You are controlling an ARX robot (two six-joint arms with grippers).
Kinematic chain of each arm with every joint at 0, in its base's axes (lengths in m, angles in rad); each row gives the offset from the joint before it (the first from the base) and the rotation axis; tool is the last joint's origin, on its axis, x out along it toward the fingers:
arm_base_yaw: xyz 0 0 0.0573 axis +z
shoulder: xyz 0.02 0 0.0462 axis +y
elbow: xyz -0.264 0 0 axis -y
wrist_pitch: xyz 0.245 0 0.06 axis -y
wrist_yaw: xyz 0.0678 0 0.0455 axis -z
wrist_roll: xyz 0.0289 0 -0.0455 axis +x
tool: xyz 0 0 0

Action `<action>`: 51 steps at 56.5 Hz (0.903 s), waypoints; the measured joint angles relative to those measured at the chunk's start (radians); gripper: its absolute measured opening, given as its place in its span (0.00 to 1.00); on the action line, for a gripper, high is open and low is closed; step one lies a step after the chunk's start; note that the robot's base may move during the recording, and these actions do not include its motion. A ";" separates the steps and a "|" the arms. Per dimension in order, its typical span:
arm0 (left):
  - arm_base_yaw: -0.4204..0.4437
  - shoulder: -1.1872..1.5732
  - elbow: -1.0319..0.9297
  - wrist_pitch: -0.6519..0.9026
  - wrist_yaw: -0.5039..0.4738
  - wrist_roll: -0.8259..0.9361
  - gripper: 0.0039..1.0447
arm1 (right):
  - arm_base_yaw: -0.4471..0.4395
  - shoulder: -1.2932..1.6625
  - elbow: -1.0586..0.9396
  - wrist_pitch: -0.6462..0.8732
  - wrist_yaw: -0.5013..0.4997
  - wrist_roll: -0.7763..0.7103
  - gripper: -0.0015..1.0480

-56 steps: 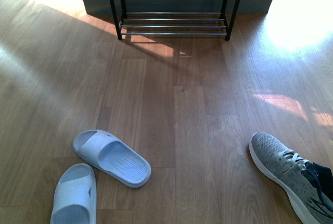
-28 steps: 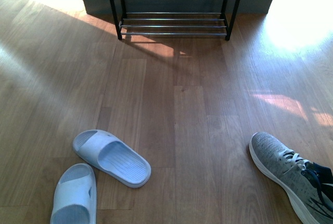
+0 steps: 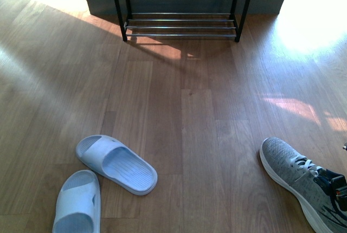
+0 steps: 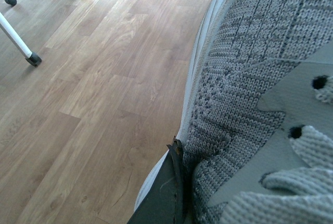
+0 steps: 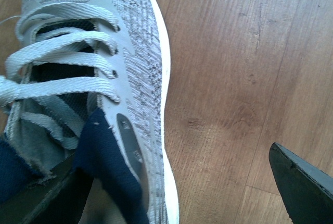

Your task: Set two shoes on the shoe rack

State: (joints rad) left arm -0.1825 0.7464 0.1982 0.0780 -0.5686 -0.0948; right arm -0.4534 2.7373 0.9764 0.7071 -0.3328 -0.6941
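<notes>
Sneaker [image 3: 293, 172]: right fingers [image 5: 302, 182] newly at collar

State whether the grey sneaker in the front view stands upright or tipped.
Upright: the grey sneaker rests sole-down on the floor, laces facing up.

My front camera sits high on the body, looking forward and down over the wooden floor [image 3: 179, 114]. The grey sneaker [image 3: 303, 181] lies close in, and the shoe rack [image 3: 181, 5] stands well beyond it, cropped by the frame. My right wrist camera hangs just above that sneaker, facing down, so these two views share it. My left wrist camera is right against a grey knit upper [image 4: 250, 78]; whether it is the same shoe, I cannot tell.
</notes>
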 joint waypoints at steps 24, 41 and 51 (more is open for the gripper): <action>0.000 0.000 0.000 0.000 0.000 0.000 0.02 | 0.004 0.014 -0.003 0.015 0.017 0.079 0.31; 0.000 0.000 0.000 0.000 0.000 0.000 0.02 | 0.016 -0.129 -0.146 0.068 -0.029 0.156 0.01; 0.000 0.000 0.000 0.000 0.000 0.000 0.02 | 0.015 -0.301 -0.267 0.084 -0.069 0.180 0.01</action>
State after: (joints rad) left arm -0.1825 0.7464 0.1982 0.0784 -0.5686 -0.0948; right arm -0.4385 2.4367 0.7090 0.7914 -0.4015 -0.5140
